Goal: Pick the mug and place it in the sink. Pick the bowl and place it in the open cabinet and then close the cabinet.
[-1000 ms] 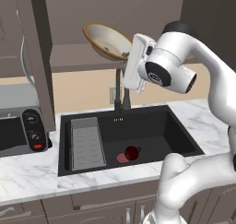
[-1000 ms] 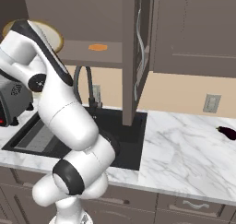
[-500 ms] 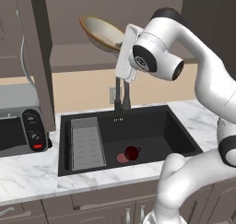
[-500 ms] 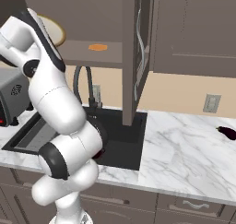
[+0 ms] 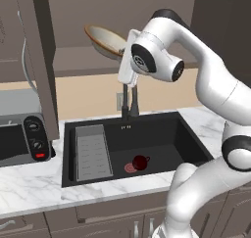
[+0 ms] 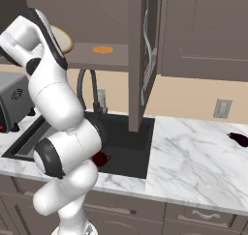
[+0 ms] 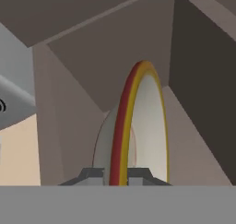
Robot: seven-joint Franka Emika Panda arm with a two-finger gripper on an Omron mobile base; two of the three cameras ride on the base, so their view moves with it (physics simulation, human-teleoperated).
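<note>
The mug point(image 5: 141, 162) already lies in the sink point(image 5: 191, 134), low in the middle of the left base view beside the red drain point(image 5: 130, 168), so that half of the task looks done. The gripper point(image 7: 118, 176) is clamped on the rim of the bowl point(image 5: 105, 40), its two tips pinching the edge from either side, which is why the bowl hangs tilted on edge rather than flat. It sits at the upper middle of the left base view, at the mouth of the open cabinet point(image 5: 162, 7), just above the shelf point(image 5: 78, 56). The cabinet door point(image 6: 145, 60) stands wide open to give the arm room, and closing it is probably the last step.
</note>
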